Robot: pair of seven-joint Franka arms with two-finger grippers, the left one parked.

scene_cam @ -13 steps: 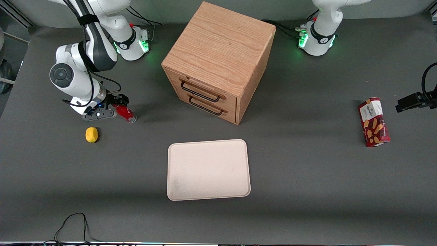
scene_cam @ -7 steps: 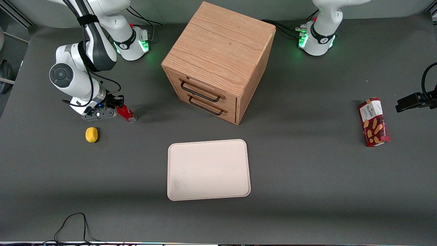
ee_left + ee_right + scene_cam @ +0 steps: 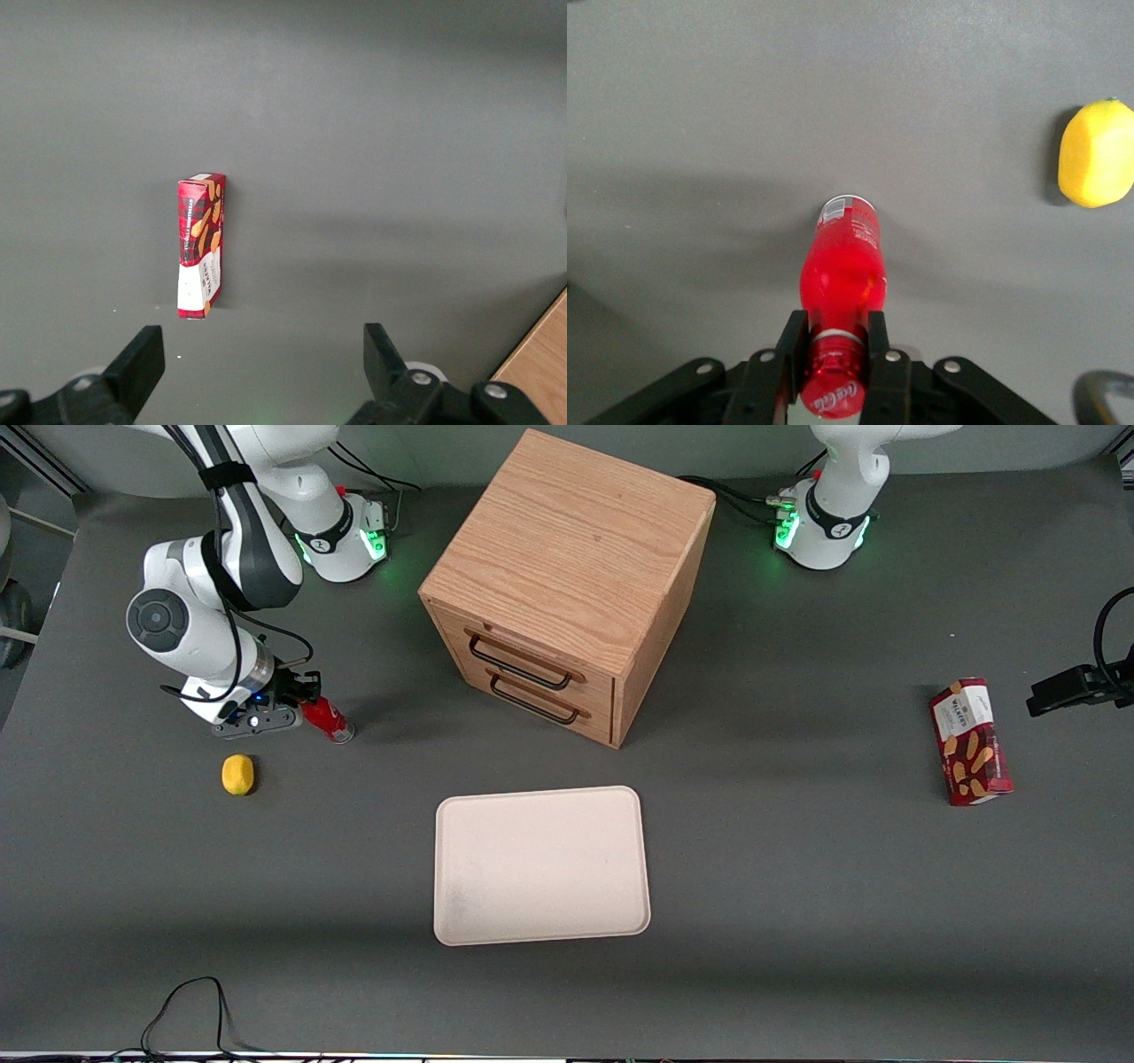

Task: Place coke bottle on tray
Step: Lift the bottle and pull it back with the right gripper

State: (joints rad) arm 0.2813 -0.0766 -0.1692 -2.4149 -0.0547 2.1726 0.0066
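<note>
The coke bottle (image 3: 328, 719) is a small red bottle with a red cap, on the table toward the working arm's end, between the lemon and the drawer cabinet. My right gripper (image 3: 301, 693) is shut on its cap and neck. In the right wrist view the two black fingers (image 3: 793, 341) press on either side of the neck, the gripper (image 3: 835, 320) is centred over the cap, and the bottle (image 3: 842, 261) stands upright on the grey tabletop. Its base touches the table. The cream tray (image 3: 540, 864) lies empty, nearer the front camera than the cabinet.
A yellow lemon (image 3: 237, 773) lies close to the bottle, nearer the camera; it also shows in the right wrist view (image 3: 1096, 152). A wooden two-drawer cabinet (image 3: 567, 576) stands mid-table. A red snack box (image 3: 970, 740) lies toward the parked arm's end.
The gripper's fingers have drawn in onto the bottle's neck. Nothing else has moved.
</note>
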